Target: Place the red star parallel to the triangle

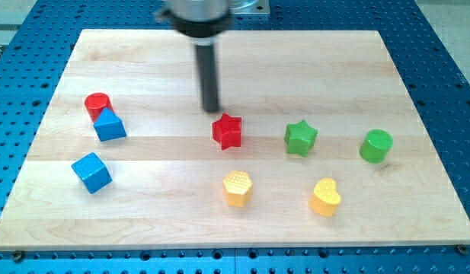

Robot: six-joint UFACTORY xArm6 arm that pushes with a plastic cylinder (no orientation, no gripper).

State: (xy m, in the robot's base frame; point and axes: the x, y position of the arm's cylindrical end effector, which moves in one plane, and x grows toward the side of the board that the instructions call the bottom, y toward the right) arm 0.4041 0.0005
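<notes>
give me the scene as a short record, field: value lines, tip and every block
tip: my tip is down just above the red star, toward the view's top-left of it, close; contact cannot be told
red star: board centre
blue triangle: view's left, touching the red cylinder
red cylinder: just above the triangle
blue cube: lower left
green star: right of the red star
green cylinder: far right
yellow hexagon: below the red star
yellow heart: lower right
board: wooden
</notes>
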